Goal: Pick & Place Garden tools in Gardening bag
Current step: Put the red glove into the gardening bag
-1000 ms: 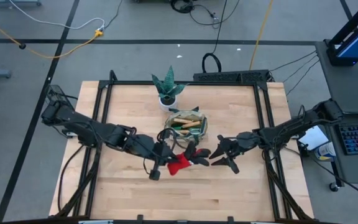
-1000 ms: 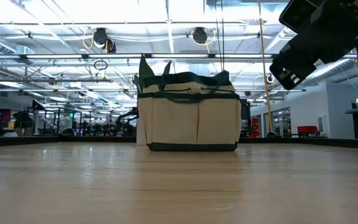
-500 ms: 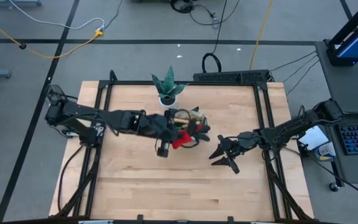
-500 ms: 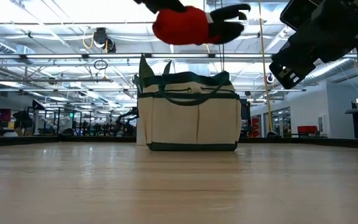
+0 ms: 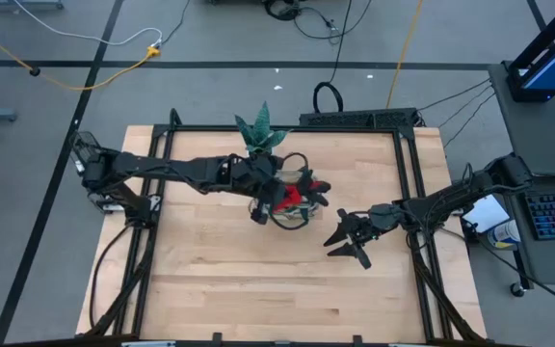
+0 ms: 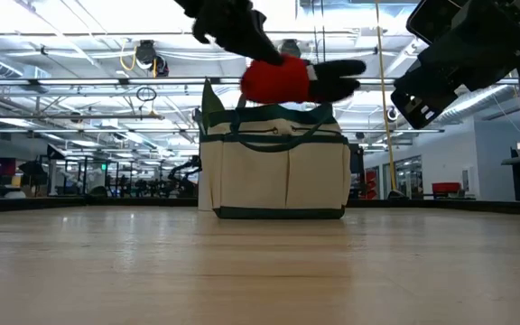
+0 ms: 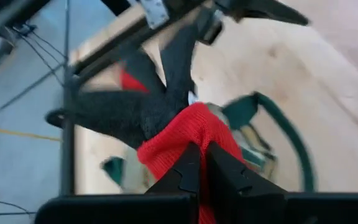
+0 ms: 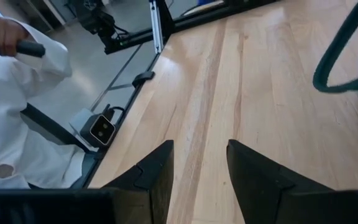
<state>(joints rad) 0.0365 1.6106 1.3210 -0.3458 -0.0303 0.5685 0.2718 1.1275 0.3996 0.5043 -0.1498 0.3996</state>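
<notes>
The red-and-black glove [image 5: 297, 198] hangs over the beige gardening bag with green trim [image 6: 273, 171], which stands upright on the table near its far middle. My left gripper [image 5: 276, 200] reaches in from the table's left and is shut on the glove. In the low view the glove [image 6: 287, 81] floats just above the bag's top edge, its black fingers [image 6: 337, 74] pointing toward the table's right. My right gripper [image 5: 343, 241] waits open to the right of the bag, above bare wood. What lies inside the bag is hidden by the arm and the glove. My left gripper pinches the glove's red cuff end [image 7: 194, 134] between its two shut fingers [image 7: 219, 174]. The fingers slant down from the table's left. The glove is lifted clear above the bag's opening, roughly level, with its black fingers stretching away from the gripper.
A green spiky plant in a white pot [image 5: 261, 135] stands just beyond the bag by the far edge. The bag's green loop handle [image 8: 347, 50] shows in the right wrist view. A person in a white sleeve [image 8: 17, 93] stands beside the table. Bare wood [image 5: 258, 289] fills the near half.
My left gripper has carried the glove from the table's middle toward the far edge and over the bag, rolling its wrist on the way. The glove has stayed lifted and has sunk a little closer to the bag's top. The gripper has stayed shut.
</notes>
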